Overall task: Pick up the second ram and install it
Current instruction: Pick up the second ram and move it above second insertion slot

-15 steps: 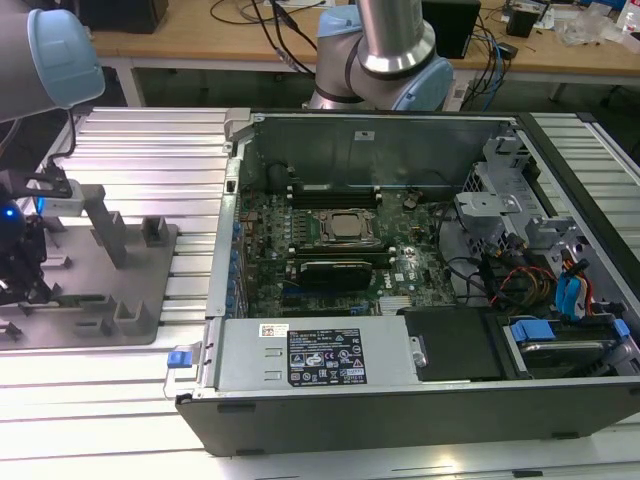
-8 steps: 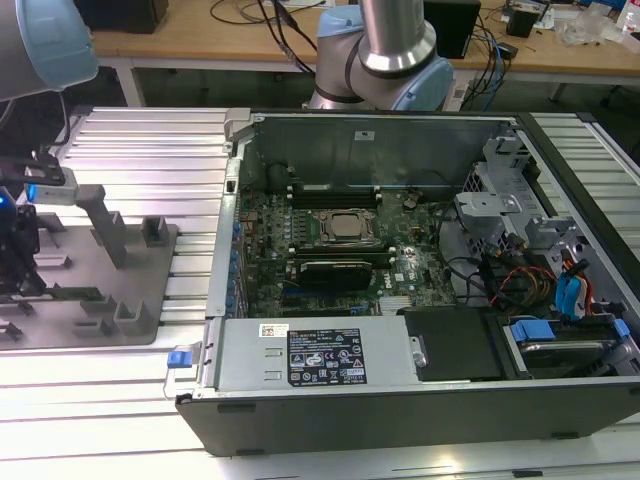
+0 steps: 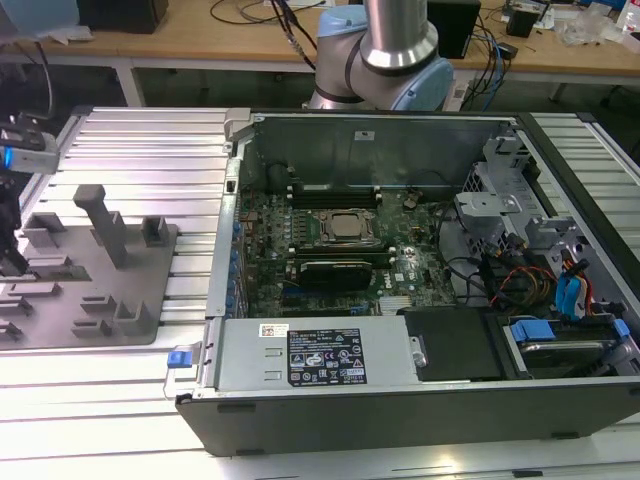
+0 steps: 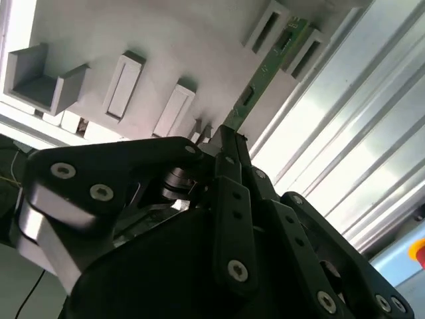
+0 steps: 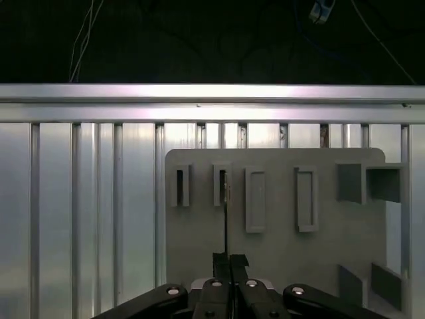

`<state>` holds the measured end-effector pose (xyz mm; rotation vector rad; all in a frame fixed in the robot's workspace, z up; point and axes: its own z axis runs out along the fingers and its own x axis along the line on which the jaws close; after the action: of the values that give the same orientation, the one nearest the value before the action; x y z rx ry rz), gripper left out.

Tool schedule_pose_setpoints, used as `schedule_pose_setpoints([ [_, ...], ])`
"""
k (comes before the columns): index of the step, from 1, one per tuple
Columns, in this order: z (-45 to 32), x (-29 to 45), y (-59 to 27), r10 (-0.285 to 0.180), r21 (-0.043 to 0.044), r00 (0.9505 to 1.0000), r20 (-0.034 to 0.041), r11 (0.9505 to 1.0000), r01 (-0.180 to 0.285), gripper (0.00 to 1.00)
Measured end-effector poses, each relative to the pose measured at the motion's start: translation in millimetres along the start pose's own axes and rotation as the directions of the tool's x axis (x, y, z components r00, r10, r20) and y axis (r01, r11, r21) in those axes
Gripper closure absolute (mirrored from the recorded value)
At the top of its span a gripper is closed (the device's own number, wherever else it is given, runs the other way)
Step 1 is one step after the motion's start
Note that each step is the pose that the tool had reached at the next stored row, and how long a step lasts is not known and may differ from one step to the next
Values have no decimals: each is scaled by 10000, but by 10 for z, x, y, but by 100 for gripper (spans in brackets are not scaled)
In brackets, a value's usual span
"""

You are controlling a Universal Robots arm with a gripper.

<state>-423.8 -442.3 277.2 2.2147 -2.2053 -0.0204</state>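
Note:
The second ram (image 4: 262, 73) is a thin green stick, seen edge-on in the first wrist view (image 5: 226, 222). My gripper (image 4: 224, 136) is shut on its near end, the black fingers (image 5: 221, 264) pressed on both faces. The stick's far end reaches a narrow slot of the grey holder plate (image 5: 279, 259); I cannot tell whether it still sits inside the slot. In the exterior view the gripper (image 3: 12, 250) hangs over that plate (image 3: 90, 300) at the far left, well apart from the open computer case (image 3: 330, 130).
The grey plate carries several raised slot blocks (image 4: 123, 83) and upright posts (image 3: 105, 225). It lies on a ribbed aluminium table (image 3: 140, 150). Inside the case, long black slot strips (image 3: 335, 187) run beside the processor socket (image 3: 348, 228). Cables and blue drive clips (image 3: 570, 295) crowd the exterior view's right.

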Motion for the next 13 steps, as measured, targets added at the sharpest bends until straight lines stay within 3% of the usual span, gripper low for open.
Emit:
schedule_pose_setpoints([
  [2, -88, 0, 2, 0, -1, 10000, -1, 10000, 0, 91],
  [6, -355, 1, 7, 0, 0, 10000, -1, 10000, 0, 91],
  [13, -543, 1, 11, 0, 0, 10000, 0, 10000, 0, 91],
])
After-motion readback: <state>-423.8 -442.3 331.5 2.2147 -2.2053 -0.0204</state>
